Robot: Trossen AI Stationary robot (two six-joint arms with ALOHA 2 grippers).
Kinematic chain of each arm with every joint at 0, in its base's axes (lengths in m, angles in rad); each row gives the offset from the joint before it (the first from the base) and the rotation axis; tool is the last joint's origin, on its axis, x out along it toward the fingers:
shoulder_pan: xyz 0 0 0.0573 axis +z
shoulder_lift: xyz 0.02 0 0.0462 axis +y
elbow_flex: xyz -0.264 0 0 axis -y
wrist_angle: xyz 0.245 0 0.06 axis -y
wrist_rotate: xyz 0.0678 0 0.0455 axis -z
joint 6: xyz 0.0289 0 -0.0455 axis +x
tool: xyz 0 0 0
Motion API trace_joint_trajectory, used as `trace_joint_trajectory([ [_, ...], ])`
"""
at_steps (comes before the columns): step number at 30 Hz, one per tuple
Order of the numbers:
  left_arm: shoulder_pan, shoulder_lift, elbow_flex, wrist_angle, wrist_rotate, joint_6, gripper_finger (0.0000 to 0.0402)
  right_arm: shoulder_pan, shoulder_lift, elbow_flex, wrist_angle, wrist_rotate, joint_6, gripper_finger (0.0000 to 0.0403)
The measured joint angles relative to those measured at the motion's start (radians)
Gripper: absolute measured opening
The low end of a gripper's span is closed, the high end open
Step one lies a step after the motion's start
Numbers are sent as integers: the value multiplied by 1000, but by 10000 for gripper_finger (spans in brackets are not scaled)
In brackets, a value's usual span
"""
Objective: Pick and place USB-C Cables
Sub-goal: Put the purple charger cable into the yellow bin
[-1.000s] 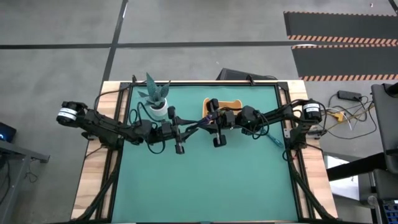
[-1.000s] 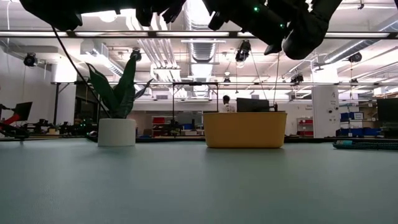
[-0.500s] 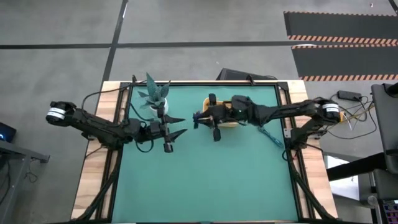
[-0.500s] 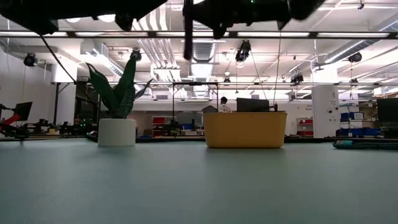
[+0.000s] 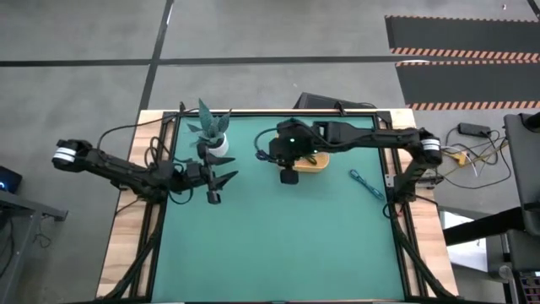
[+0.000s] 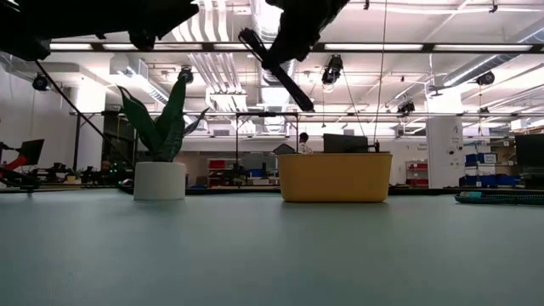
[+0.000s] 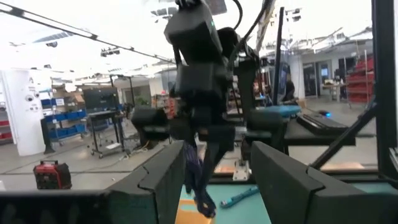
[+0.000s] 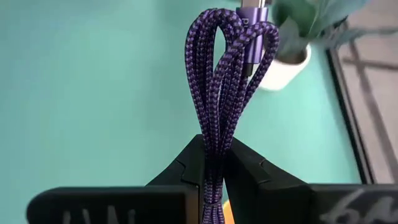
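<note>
High view: right gripper (image 5: 272, 157) is over the far middle of the green table (image 5: 278, 245), just left of the orange tray (image 5: 314, 162), with the arm reaching across above the tray. Fingers are pressed together on a dark cable bundle (image 5: 264, 155), barely visible here. Can see only part of the inside of the tray, arm covers the rest; a dark cable loop shows in the open part. Left gripper (image 5: 228, 179) is to the left, near the potted plant (image 5: 211, 131), fingers spread wide, holding nothing. A teal cable (image 5: 365, 183) lies on the table right of the tray, well apart from both grippers.

Low view: both arms are dark shapes along the top. A thin dark piece hangs at a slant above the tray (image 6: 335, 177); can't tell what it is. Tray wall hides its contents. Plant (image 6: 161, 140) sits left of the tray, and the teal cable (image 6: 500, 198) lies flat at the far right. A person stands far back in the room behind the tray.

Left wrist view: own fingers (image 7: 163, 177) spread, gap empty. Between them, farther off, the right gripper (image 7: 198, 163) faces this way with the purple-blue cable bundle (image 7: 196, 180) dangling from it above the table. Teal cable (image 7: 239, 196) lies on the table beyond.

Right wrist view: right gripper (image 8: 212, 168) pinches the braided purple-blue cable bundle (image 8: 222, 81) tight; its folded loops and a metal plug stick out past the fingertips, in the air above the table (image 8: 93, 99). Plant pot (image 8: 287, 65) sits beyond.
</note>
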Motion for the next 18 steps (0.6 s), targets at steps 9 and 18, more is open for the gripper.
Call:
trace_joint_trajectory([
  [9, 0, -15, -27, 1, -11, -2, 171, -21, 151, 199, -380, -2, -76, 34],
  [18, 0, -15, -27, 1, -13, 0, 171, -57, 241, 287, -596, -2, -77, 34],
])
